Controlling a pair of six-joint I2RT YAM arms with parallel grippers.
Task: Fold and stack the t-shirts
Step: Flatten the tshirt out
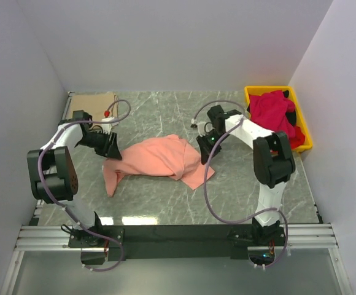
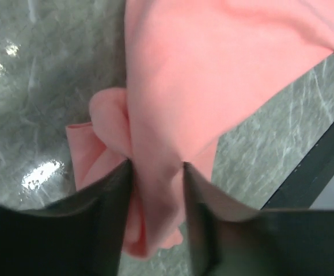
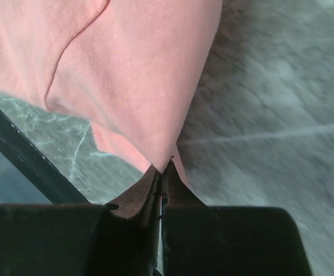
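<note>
A salmon-pink t-shirt (image 1: 159,157) lies crumpled across the middle of the table, stretched between both grippers. My left gripper (image 1: 113,150) is at its left end. In the left wrist view its jaws (image 2: 155,172) are closing around a thick bunch of the pink cloth (image 2: 213,69). My right gripper (image 1: 205,153) is at the shirt's right edge. In the right wrist view it (image 3: 162,169) is shut tight on a thin corner of the pink cloth (image 3: 126,69). Crimson-red t-shirts (image 1: 270,110) are heaped in the bin at the back right.
A yellow plastic bin (image 1: 267,89) stands against the right wall at the back. A flat tan rectangle (image 1: 92,101) lies in the back left corner; I cannot tell whether it is cloth. White walls close in three sides of the grey marble table (image 1: 166,203).
</note>
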